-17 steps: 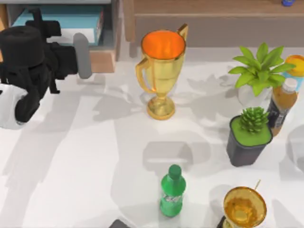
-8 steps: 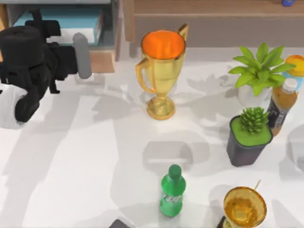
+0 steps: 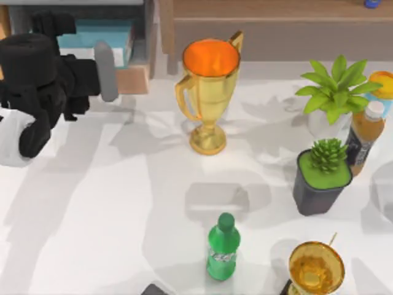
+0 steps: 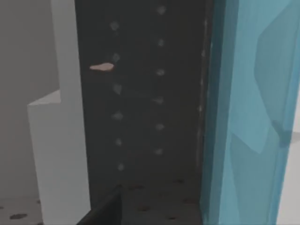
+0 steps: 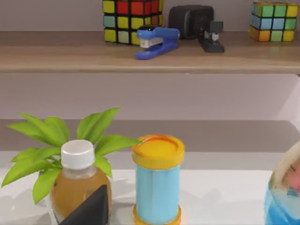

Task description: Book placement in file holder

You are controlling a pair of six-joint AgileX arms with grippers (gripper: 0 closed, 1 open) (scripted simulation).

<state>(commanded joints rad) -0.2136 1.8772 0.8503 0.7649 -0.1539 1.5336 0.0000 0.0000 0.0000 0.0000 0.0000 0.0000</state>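
Left wrist view, seemingly: book (image 4: 255, 117) against file holder (image 4: 140, 103) wall.

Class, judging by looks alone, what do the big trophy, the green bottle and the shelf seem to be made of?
Trophy: polished gold metal, judging by its bright sheen. Green bottle: probably glossy plastic, with a screw cap and a label. Shelf: matte wood, tan with faint grain.

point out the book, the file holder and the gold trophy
book (image 3: 92, 32), top view, blue cover
file holder (image 3: 134, 78), top view, tan front panel
trophy (image 3: 210, 56), top view, orange inside of the cup
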